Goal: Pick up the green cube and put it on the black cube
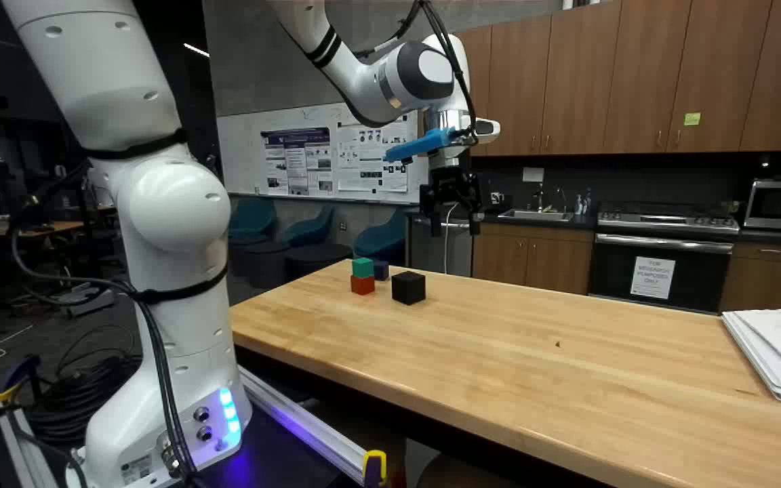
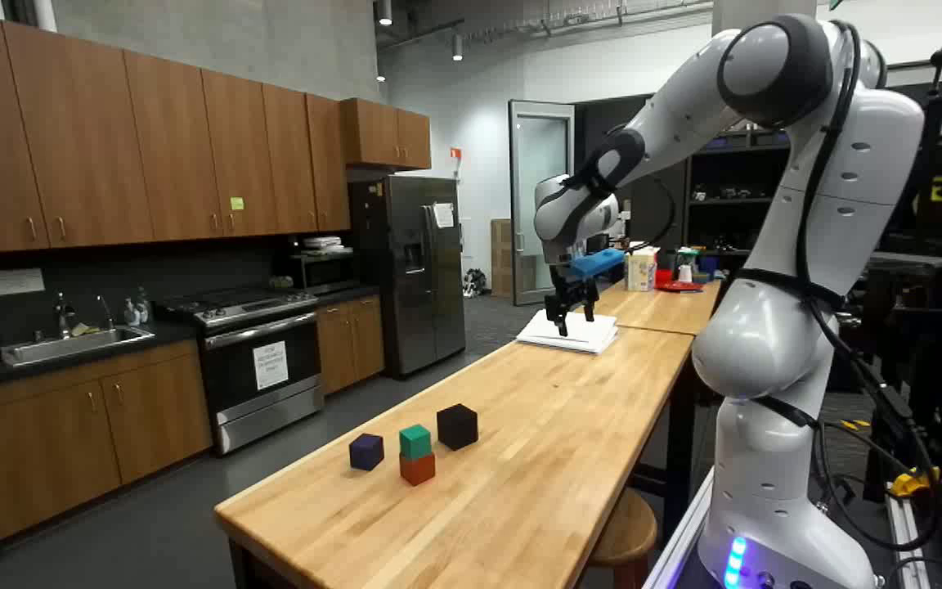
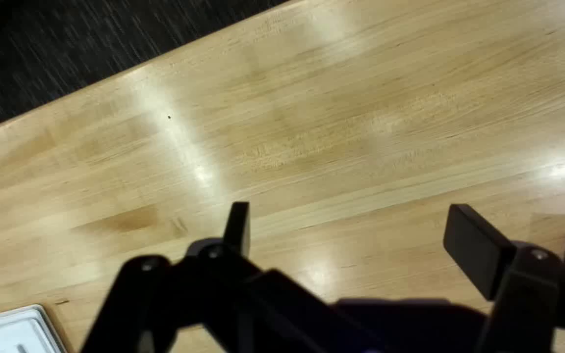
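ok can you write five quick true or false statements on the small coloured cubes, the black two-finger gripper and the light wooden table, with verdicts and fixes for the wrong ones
1. The small solid green cube sits on top of the small red cube. True.
2. In the wrist view, the black two-finger gripper is open. True.
3. The gripper is holding the green cube. False: it holds nothing.
4. The plain black cube stands on the light wooden table, apart from the red cube. True.
5. The green cube rests on the black cube. False: it rests on the red cube, and nothing lies on the black cube.
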Motion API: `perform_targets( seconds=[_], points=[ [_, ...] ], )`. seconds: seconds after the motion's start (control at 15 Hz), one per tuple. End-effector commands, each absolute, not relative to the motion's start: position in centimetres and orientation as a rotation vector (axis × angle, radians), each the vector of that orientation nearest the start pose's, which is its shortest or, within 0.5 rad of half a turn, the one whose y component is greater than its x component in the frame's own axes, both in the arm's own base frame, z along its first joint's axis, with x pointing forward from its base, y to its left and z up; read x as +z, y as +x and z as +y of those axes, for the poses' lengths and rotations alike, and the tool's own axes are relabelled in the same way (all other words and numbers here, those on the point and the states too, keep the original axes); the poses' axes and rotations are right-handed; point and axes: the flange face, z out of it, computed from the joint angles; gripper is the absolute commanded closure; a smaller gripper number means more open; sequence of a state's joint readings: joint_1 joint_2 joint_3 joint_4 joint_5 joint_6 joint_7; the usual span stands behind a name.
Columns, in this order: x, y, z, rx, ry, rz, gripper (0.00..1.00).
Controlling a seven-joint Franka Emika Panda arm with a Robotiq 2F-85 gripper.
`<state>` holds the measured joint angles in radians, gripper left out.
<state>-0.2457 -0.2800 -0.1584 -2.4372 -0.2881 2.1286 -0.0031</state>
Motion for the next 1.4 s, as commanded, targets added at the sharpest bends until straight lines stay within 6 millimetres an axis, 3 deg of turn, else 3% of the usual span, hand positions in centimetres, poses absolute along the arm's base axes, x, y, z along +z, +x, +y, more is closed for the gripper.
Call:
perform_targets(
  seconds=[0.0,0.4,0.67,1.33],
  points=[
    [40.6,40.3,-18.7,0.113,-3.305,0.394,0.00],
    [40.6,40.3,-18.7,0.113,-3.305,0.394,0.00],
    [40.4,40.6,-16.1,0.080,-3.270,0.395,0.00],
    [37.1,42.5,-3.9,0.028,-3.198,0.354,0.00]
  ],
)
